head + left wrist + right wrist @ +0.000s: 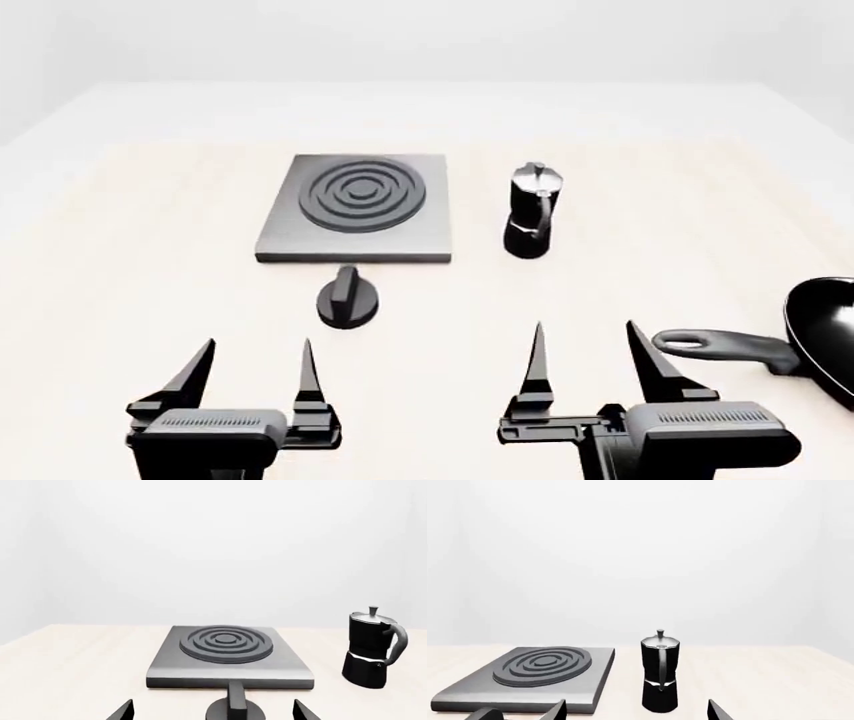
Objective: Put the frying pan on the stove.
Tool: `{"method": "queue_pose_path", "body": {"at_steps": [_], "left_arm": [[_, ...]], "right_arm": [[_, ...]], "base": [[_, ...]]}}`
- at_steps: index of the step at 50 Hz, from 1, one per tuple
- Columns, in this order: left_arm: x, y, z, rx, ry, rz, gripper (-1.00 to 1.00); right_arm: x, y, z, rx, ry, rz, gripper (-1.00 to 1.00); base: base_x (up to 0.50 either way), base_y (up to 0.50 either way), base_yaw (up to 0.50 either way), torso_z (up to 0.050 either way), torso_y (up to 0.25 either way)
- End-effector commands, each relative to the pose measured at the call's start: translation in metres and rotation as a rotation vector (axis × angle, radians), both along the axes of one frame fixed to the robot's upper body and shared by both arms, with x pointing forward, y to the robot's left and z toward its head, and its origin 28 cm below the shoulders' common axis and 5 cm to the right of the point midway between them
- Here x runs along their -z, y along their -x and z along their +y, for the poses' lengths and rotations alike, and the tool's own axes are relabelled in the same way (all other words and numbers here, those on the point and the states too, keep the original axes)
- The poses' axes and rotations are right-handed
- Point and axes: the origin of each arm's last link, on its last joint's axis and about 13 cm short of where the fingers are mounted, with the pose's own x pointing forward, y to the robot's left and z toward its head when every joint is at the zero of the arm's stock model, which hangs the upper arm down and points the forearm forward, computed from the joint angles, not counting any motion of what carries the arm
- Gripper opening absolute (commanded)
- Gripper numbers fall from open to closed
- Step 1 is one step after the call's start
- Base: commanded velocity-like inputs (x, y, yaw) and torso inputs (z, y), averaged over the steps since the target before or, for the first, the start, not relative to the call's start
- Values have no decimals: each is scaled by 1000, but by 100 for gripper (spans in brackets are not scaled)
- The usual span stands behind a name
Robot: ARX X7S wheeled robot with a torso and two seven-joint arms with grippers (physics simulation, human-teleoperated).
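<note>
The frying pan (pixel 825 330) is glossy black and lies at the right edge of the head view, partly cut off, its long handle (pixel 727 347) pointing left with the loop hole near my right gripper's right fingertip. The stove (pixel 358 207) is a flat grey plate with dark ring burner in the middle of the table; it also shows in the left wrist view (pixel 227 655) and the right wrist view (pixel 534 677). My left gripper (pixel 254 365) is open and empty, short of the stove. My right gripper (pixel 587 352) is open and empty, just left of the pan's handle.
A small black round knob (pixel 348 298) lies just before the stove's front edge, also in the left wrist view (pixel 235 709). A black-and-silver moka pot (pixel 533 212) stands upright right of the stove, seen too in both wrist views (pixel 373 647) (pixel 660 672). Light wooden table (pixel 160 260).
</note>
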Motion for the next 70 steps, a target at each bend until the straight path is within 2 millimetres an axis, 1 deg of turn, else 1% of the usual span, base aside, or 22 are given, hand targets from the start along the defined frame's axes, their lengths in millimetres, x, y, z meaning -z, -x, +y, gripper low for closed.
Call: {"method": "queue_pose_path", "body": {"at_steps": [1, 27, 56, 58, 61, 62, 63, 64, 65, 66, 67, 68, 70], "left_arm": [[0, 0, 0, 0, 0, -2, 100], [-1, 1, 1, -5, 0, -7, 100], [-2, 1, 1, -5, -1, -9, 100], [-2, 1, 1, -5, -1, -9, 100], [-2, 1, 1, -5, -1, -10, 100], [-2, 1, 1, -5, -1, -11, 100], [-1, 1, 0, -6, -1, -11, 100], [-1, 1, 0, -6, -2, -12, 100], [-1, 1, 0, -6, -2, -11, 100], [-1, 1, 0, -6, -2, -11, 100], [-1, 1, 0, -6, -1, -11, 100], [-1, 1, 1, -7, -1, -12, 100], [-1, 1, 1, -7, -1, -12, 100]], "right_arm": [[-1, 0, 1, -1, -5, -2, 100], [-1, 0, 2, -6, -16, -1, 100], [-6, -3, 0, 10, -27, -6, 100], [-8, -4, -1, 37, -37, -5, 100], [-18, -7, -2, 141, -102, -13, 100], [-19, -7, -3, 155, -102, -11, 100], [-19, -9, -3, 216, -101, -19, 100], [-18, -11, -3, 224, -95, -9, 100], [-16, -14, -3, 275, -93, -13, 100], [-16, -14, -3, 275, -93, -13, 100], [-18, -14, -2, 284, -138, 3, 100], [-20, -16, -3, 332, -141, -32, 100], [-22, -18, -2, 393, -142, -34, 100]], "base": [[270, 0, 0, 0, 0], [270, 0, 0, 0, 0], [271, 0, 0, 0, 1], [266, 0, 0, 0, 0], [0, 0, 0, 0, 0], [0, 0, 0, 0, 0], [0, 0, 0, 0, 0], [0, 0, 0, 0, 0], [0, 0, 0, 0, 0], [0, 0, 0, 0, 0], [0, 0, 0, 0, 0], [0, 0, 0, 0, 0], [0, 0, 0, 0, 0]]}}
